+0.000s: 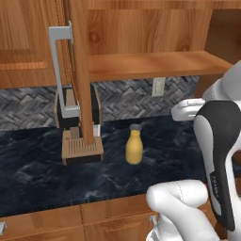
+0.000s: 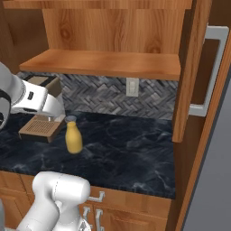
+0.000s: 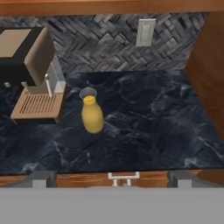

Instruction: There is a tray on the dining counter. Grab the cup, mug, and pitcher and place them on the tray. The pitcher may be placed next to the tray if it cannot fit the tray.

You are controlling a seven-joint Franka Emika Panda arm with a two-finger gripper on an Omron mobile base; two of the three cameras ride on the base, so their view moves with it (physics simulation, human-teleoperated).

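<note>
Left base view: a kitchen wall of grey herringbone tiles (image 1: 122, 96) runs behind a black marble bench (image 1: 155, 155), with a wooden shelf (image 1: 155, 65) and wooden cabinets (image 1: 26, 42) above. An open cabinet door (image 1: 81, 70) hangs edge-on at about 11 o'clock, a grey handle (image 1: 61, 70) on its left face. Behind the door stands a coffee machine (image 1: 77, 127) with a slatted wooden drip tray. The pitcher (image 1: 134, 144) stands upright on the bench just right of picture centre, near the machine's tray at its 9 o'clock but apart from it. A white wall socket (image 1: 158, 86) sits on the tiles at the pitcher's 1 o'clock. The white arm (image 1: 216, 155) fills the 4 o'clock corner.

Right base view: the same black marble bench (image 2: 131, 153) and tiles, with the wooden shelf (image 2: 103, 62) overhead. The pitcher (image 2: 73, 134) stands at 9 o'clock of the picture, just beside the coffee machine's wooden tray (image 2: 40, 128). The arm's white forearm (image 2: 31, 97) crosses in front of the machine. The open door (image 2: 191, 67) stands at 2 o'clock.

Hand view: looking down over the bench (image 3: 144, 127), the pitcher (image 3: 92, 111) stands left of centre, upright and untouched, with the coffee machine (image 3: 30, 74) at its 10 o'clock and the socket (image 3: 145, 32) at 1 o'clock. The claw (image 3: 112, 178) is released, its two grey tips set wide apart at the bottom edge, holding nothing, well short of the pitcher. A cabinet side (image 3: 208, 70) closes the scene at 3 o'clock.
</note>
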